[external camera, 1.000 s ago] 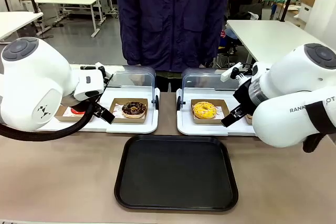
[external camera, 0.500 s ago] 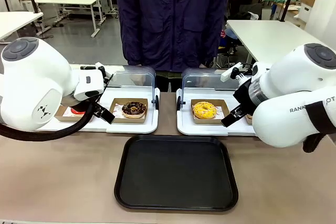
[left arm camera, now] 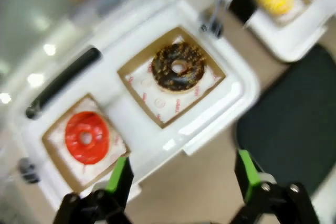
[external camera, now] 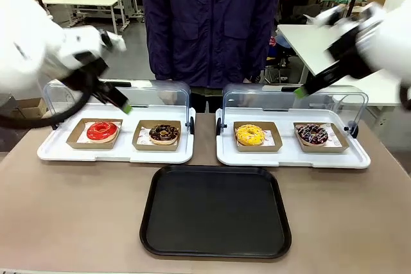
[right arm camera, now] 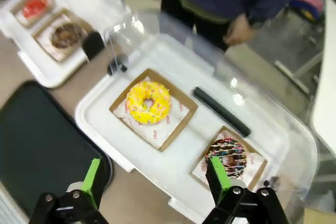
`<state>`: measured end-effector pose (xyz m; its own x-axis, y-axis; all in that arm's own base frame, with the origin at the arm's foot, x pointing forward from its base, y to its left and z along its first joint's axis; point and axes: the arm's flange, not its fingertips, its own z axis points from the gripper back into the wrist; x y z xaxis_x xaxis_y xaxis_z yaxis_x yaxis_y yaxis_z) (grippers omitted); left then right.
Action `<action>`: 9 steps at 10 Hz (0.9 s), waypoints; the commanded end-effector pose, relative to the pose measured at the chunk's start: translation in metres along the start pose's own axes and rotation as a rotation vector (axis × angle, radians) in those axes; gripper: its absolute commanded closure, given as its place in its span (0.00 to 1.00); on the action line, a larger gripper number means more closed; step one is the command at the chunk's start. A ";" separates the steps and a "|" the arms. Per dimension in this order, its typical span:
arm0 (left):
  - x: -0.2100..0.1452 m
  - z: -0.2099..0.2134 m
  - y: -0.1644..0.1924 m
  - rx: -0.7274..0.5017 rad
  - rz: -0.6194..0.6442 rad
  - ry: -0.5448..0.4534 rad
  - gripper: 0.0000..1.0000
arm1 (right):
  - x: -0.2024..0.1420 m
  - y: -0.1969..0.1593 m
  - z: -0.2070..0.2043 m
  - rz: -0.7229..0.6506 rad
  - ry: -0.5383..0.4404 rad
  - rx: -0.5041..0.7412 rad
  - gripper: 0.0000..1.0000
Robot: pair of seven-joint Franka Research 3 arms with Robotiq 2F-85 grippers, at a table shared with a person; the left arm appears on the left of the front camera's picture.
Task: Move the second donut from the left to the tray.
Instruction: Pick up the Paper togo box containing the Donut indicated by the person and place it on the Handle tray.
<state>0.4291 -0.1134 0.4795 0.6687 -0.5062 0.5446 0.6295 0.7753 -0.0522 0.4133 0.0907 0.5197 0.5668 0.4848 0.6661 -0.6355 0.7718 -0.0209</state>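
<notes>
jaws l+r released; crumb donut [left arm camera: 178,67] in cardboard holder [left arm camera: 147,94], white tray [left arm camera: 121,109] w/ red donut [left arm camera: 86,137].

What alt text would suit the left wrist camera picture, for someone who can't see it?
An open claw with green pads hovers above a white tray holding a chocolate crumb donut and a red donut. A black tray lies beside it, and the picture is blurred.

Bright overhead light, heavy motion blur.
</notes>
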 end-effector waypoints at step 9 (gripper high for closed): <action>-0.138 0.122 0.189 -0.390 -0.358 -0.358 0.00 | -0.143 -0.170 0.129 0.071 -0.360 0.289 0.00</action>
<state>0.4046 0.1456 0.4928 0.2869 -0.5036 0.8149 0.9232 0.3724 -0.0949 0.3707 -0.1616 0.5250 0.3394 0.3166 0.8857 -0.8109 0.5757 0.1049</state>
